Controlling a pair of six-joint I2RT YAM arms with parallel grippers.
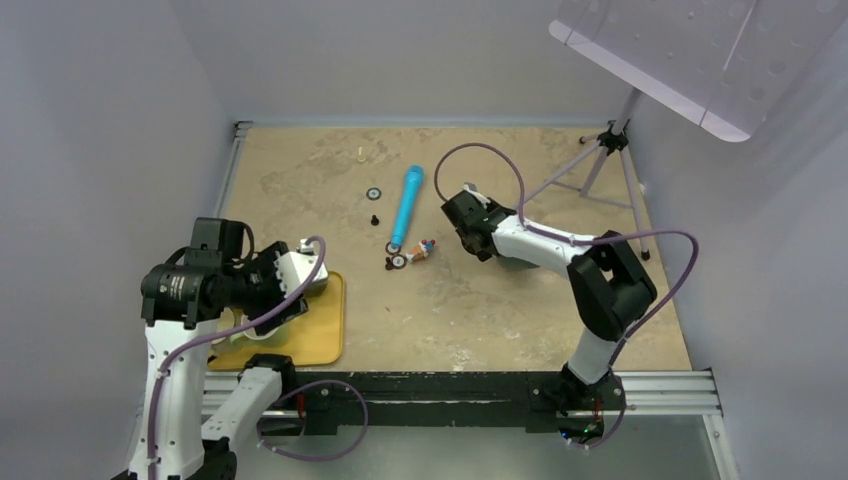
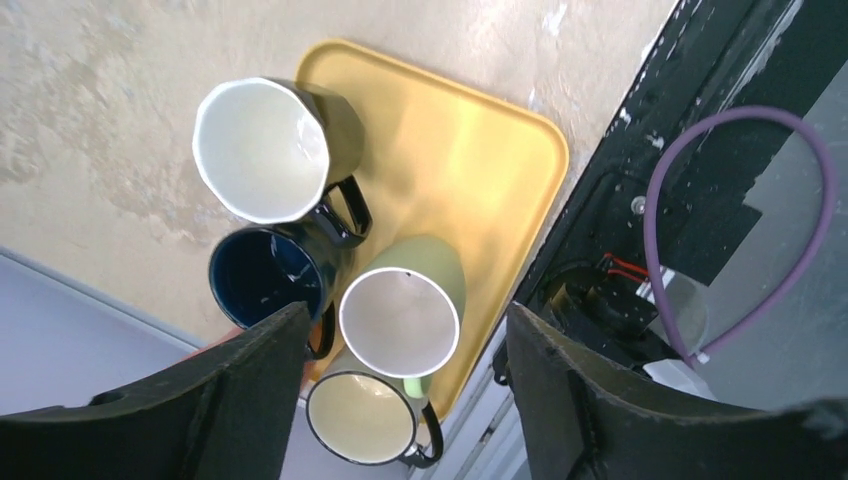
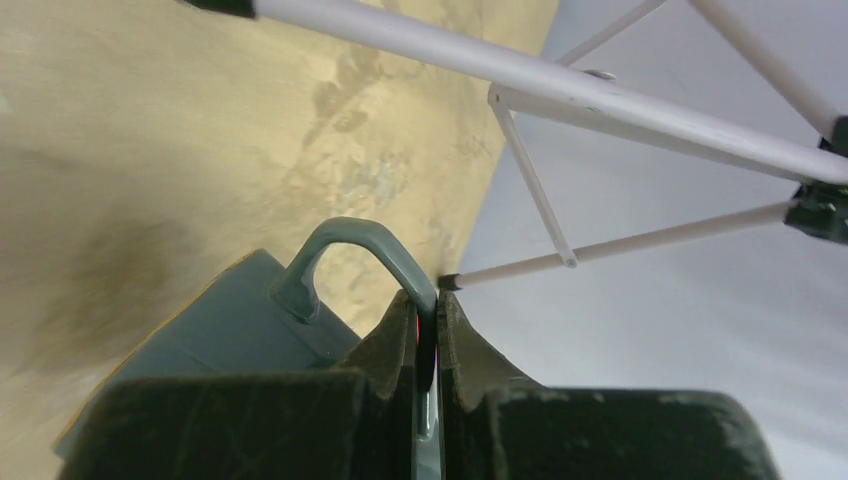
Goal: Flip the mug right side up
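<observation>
My right gripper [image 3: 427,305] is shut on the thin handle [image 3: 350,240] of a grey mug [image 3: 210,330]. The mug's body lies close against the left finger, above the tan table. In the top view the right gripper [image 1: 462,215] is at mid table and hides the mug. My left gripper [image 2: 405,320] is open and empty. It hovers over a yellow tray [image 2: 470,150] with several upright mugs: an olive one [image 2: 262,150], a navy one [image 2: 262,280], a light green one [image 2: 400,320] and a cream one [image 2: 360,418].
A blue cylinder [image 1: 406,205] and small loose parts [image 1: 410,253] lie left of the right gripper. A tripod [image 1: 610,150] stands at the back right, with its legs close behind the held mug [image 3: 560,75]. The yellow tray [image 1: 325,340] sits at the front left.
</observation>
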